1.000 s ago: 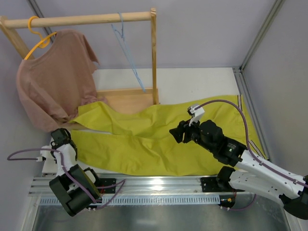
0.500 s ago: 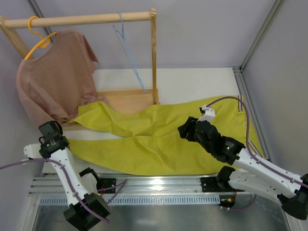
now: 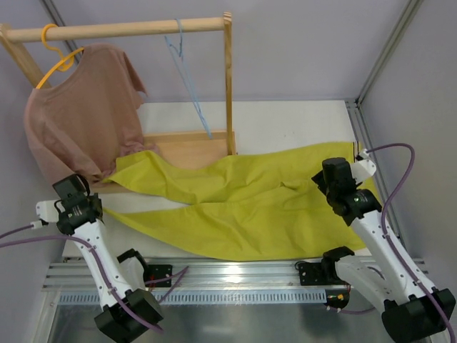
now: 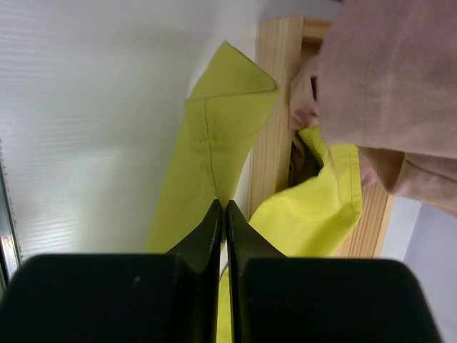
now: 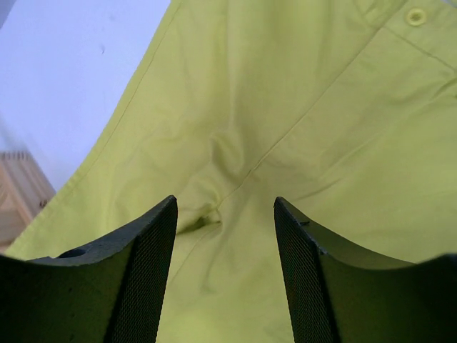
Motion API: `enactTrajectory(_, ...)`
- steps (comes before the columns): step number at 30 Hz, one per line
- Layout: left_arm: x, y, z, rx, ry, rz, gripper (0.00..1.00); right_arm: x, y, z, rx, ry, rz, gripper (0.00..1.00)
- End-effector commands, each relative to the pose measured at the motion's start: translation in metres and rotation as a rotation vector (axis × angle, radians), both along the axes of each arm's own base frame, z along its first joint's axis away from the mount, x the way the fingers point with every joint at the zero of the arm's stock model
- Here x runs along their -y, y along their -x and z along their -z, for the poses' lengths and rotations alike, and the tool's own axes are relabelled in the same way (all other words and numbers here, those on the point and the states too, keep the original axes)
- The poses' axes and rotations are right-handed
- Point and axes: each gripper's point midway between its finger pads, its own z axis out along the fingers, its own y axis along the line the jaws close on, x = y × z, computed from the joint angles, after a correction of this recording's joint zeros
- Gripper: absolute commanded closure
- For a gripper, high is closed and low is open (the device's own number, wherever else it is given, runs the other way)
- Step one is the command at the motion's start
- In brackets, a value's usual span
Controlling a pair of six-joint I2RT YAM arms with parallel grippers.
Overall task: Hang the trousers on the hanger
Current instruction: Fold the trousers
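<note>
Creased yellow-green trousers (image 3: 235,207) are spread along the table's (image 3: 285,121) near edge, their waistband button (image 5: 415,16) shown only by the right wrist view beyond the released right gripper (image 5: 225,204), the left gripper (image 4: 222,207) being clenched.

No lettering, label, brand mark, number or sign can be read anywhere in these views, whether on cloth, wood, arms or walls.
</note>
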Motion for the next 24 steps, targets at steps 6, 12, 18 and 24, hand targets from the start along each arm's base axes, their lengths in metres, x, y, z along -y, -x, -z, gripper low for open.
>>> enactTrajectory(6,0.006,-0.046,-0.005,-0.029,-0.102,0.297,1.00,0.061,0.011,-0.004,-0.079,0.048,0.336,0.40)
enactTrajectory(12,0.037,-0.069,0.009,0.006,-0.072,0.432,1.00,0.141,0.058,0.031,-0.223,0.058,0.601,0.41)
enactTrajectory(18,0.052,-0.076,0.015,0.049,-0.038,0.481,1.00,0.194,0.119,0.061,-0.318,0.005,0.806,0.41)
enactTrajectory(24,0.060,-0.087,0.015,0.092,-0.008,0.521,1.00,0.195,0.130,0.083,-0.352,-0.022,0.845,0.41)
